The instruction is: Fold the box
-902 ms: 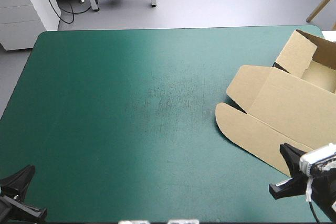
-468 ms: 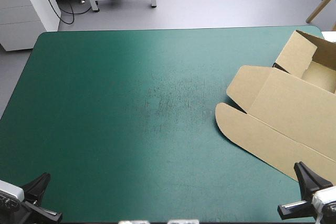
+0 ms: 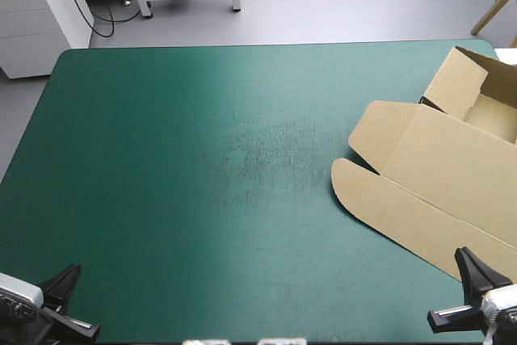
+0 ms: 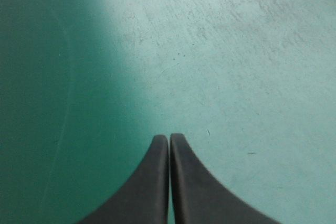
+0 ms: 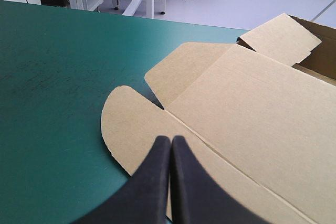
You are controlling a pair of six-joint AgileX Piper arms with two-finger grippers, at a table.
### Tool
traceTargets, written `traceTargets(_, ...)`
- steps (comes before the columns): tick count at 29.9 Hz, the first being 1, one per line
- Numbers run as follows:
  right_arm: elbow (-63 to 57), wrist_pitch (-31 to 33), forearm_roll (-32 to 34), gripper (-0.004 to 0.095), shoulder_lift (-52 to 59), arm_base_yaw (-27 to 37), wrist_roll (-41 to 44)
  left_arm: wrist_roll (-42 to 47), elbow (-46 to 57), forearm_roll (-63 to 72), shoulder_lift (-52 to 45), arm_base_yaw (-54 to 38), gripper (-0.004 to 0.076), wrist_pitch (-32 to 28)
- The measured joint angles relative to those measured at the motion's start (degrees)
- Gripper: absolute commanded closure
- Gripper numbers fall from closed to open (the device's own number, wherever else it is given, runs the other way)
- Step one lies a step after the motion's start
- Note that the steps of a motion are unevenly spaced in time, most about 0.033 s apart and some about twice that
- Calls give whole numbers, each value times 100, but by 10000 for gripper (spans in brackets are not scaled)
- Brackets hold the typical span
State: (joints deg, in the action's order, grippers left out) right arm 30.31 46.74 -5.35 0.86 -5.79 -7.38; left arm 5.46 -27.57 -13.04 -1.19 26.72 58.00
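The brown box (image 3: 452, 167) lies at the table's right side. Its tray part (image 3: 493, 115) stands at the far right with walls raised, and its lid is spread flat toward the table's middle. A rounded flap (image 3: 363, 191) ends the lid on the near left. In the right wrist view the lid (image 5: 252, 98) fills the ground ahead. My right gripper (image 5: 171, 139) is shut on nothing, its tip pointing toward the lid. In the high view it sits at the near right corner (image 3: 452, 296). My left gripper (image 4: 169, 137) is shut over bare cover, at the near left corner (image 3: 69, 303).
The teal-green cover (image 3: 202, 159) runs from the box to the table's left edge, with a scuffed patch (image 3: 266, 147) near its middle. The box's tray reaches the table's right edge.
My right gripper has drawn back off the lid's near edge toward the near right corner. My left gripper has shifted slightly inward along the near edge. The box has not moved.
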Motion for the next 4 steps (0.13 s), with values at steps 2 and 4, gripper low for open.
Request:
traceTargets(2,0,0,0,927,0,0,0,0,0,0,0,0,734,-175)
traceTargets(4,0,-5,0,927,0,0,0,0,0,-4,0,0,734,-373)
